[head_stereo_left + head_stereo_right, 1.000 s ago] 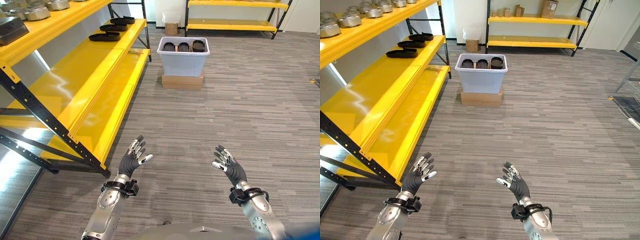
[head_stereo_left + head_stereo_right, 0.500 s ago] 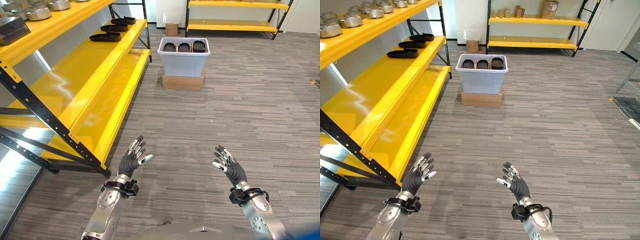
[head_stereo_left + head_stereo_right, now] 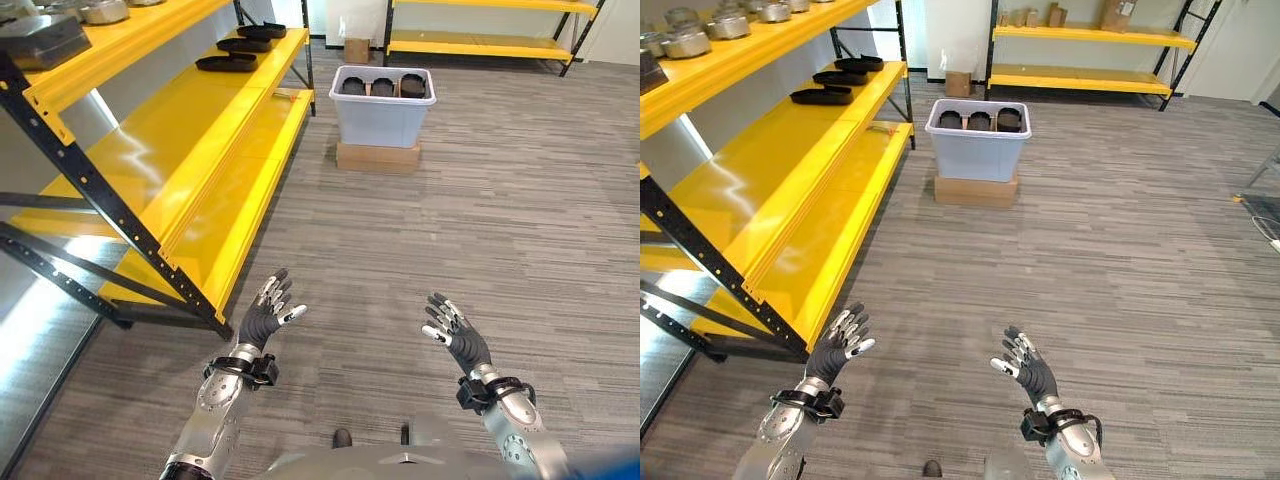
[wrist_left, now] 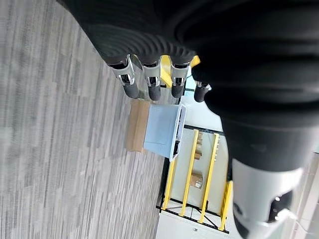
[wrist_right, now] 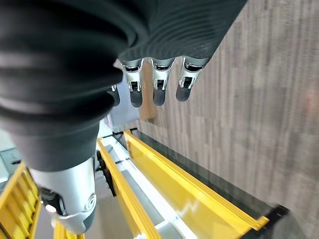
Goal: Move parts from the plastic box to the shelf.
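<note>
Parts [image 3: 385,87], dark and round, fill the box [image 3: 383,118], nearer now; both hands [image 3: 266,314] [image 3: 456,336] hang open, empty.

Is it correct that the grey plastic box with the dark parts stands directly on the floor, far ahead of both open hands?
Not quite. The grey plastic box with the dark parts stands on a flat cardboard box, not directly on the floor; the left eye view shows this. The rest holds: it is far ahead of the left hand and the right hand, both open.
</note>
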Available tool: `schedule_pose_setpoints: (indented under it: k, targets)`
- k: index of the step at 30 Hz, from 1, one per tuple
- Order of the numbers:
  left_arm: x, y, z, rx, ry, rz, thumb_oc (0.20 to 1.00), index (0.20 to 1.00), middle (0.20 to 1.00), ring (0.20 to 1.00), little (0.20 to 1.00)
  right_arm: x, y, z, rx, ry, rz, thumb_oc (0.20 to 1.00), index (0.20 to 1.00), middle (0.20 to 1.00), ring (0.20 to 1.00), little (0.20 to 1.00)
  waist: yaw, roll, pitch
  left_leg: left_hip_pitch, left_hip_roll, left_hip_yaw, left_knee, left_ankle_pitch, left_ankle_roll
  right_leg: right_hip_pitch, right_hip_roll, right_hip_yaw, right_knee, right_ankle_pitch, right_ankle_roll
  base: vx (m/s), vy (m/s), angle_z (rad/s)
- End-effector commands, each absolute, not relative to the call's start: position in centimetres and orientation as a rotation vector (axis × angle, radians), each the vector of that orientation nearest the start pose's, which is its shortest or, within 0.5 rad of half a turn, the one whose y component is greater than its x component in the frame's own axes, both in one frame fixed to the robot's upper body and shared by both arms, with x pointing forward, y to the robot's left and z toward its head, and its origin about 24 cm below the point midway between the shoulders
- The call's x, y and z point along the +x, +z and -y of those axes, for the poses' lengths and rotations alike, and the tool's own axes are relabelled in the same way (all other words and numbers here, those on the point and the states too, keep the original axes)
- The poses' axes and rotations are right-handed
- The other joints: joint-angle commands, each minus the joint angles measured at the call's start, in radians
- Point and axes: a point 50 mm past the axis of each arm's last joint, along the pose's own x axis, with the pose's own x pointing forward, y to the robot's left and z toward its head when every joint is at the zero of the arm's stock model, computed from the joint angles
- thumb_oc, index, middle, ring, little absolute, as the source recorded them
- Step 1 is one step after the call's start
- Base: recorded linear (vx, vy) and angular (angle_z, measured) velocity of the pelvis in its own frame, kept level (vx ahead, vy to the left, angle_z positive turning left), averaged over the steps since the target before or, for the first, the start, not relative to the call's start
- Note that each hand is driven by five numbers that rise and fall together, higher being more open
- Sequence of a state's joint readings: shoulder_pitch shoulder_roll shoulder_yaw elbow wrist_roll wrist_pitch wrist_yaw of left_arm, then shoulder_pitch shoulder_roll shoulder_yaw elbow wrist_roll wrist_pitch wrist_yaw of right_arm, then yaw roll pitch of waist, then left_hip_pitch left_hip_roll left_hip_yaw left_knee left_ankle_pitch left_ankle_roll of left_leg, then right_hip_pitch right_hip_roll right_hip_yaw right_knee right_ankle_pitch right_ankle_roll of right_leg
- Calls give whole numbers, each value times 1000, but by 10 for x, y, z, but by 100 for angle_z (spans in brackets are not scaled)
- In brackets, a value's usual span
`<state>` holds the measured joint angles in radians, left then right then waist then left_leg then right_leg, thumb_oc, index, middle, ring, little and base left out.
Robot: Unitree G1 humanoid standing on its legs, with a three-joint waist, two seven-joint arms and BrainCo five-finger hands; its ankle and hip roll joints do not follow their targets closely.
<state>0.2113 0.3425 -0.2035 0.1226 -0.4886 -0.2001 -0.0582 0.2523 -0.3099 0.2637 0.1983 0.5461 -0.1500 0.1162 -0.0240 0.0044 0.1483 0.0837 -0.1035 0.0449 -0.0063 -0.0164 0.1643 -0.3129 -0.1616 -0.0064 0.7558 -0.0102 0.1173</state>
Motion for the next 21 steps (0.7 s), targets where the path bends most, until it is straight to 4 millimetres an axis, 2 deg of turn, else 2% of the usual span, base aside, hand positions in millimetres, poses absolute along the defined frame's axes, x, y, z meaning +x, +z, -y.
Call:
schedule_pose_setpoints:
  k: [1,3,4,5,7,10,13,16,18,19,20,21]
  targets:
    - [203,5,-192,-145,-122,-87,1000,1000,1000,1000,1000,184,-29,173,290,166,-254,1000,1000,1000,1000,1000,-36,-4,-23,60,16,-122,30,-117,-50,19,39,-16,-257,114,8,179,-39,-10]
    - [203,6,-192,-153,-120,-80,1000,1000,1000,1000,1000,184,-27,176,284,158,-248,1000,1000,1000,1000,1000,-50,-15,-24,71,1,-132,62,-158,-58,16,45,-23,-411,112,11,179,-49,19]
    - [203,6,-192,-154,-120,-81,1000,1000,1000,1000,1000,183,-27,176,284,158,-248,1000,1000,1000,1000,1000,-51,-12,-22,73,5,-134,65,-161,-59,22,47,-27,-416,113,10,263,-64,27]
    - [202,4,-191,-171,-113,-84,1000,1000,1000,1000,1000,184,-28,179,276,147,-249,1000,1000,1000,1000,1000,-60,-22,-23,96,-9,-141,89,-202,-67,24,40,-38,-562,136,21,284,-62,25]
    - [200,1,-189,-185,-105,-93,1000,1000,1000,1000,1000,184,-28,180,272,143,-251,1000,1000,1000,1000,1000,-64,-23,-26,133,-11,-142,114,-243,-76,29,37,-55,-636,169,32,334,-69,9]
    - [199,-1,-187,-196,-104,-101,1000,1000,1000,1000,1000,185,-27,182,269,137,-247,1000,1000,1000,1000,1000,-71,-22,-29,160,-9,-149,140,-274,-83,35,34,-66,-647,185,36,226,-52,4]
    - [198,-6,-181,-218,-112,-120,1000,1000,1000,1000,1000,183,-29,184,271,130,-257,1000,1000,1000,1000,1000,-81,-16,-57,183,15,-144,173,-300,-96,37,49,-90,-609,174,17,242,-95,20]
    - [201,-6,-178,-246,-114,-120,1000,1000,1000,1000,1000,188,-25,184,268,132,-238,1000,1000,1000,1000,1000,-98,1,-74,196,67,-152,188,-287,-119,5,96,-92,-536,119,-7,319,-164,25]
    - [203,-4,-177,-253,-119,-114,1000,1000,1000,1000,1000,190,-22,186,265,128,-222,1000,1000,1000,1000,1000,-104,9,-83,207,94,-149,190,-260,-138,-2,113,-94,-496,84,-21,263,-120,-2]
    - [204,-2,-177,-242,-123,-110,1000,1000,1000,1000,1000,192,-17,187,237,142,-202,1000,1000,1000,1000,1000,-106,12,-88,216,107,-147,193,-235,-146,-3,122,-101,-471,68,-29,406,-195,-5]
    - [207,0,-179,-269,-105,-98,1000,1000,1000,1000,1000,195,-10,190,185,153,-174,1000,1000,1000,1000,1000,-113,15,-98,233,137,-147,187,-190,-162,-1,144,-111,-446,31,-44,375,-203,-9]
    - [208,0,-179,-288,-98,-94,1000,1000,1000,1000,1000,196,-11,191,192,138,-176,1000,1000,1000,1000,1000,-111,16,-98,216,147,-145,217,-144,-178,6,155,-109,-442,17,-54,364,-221,-6]
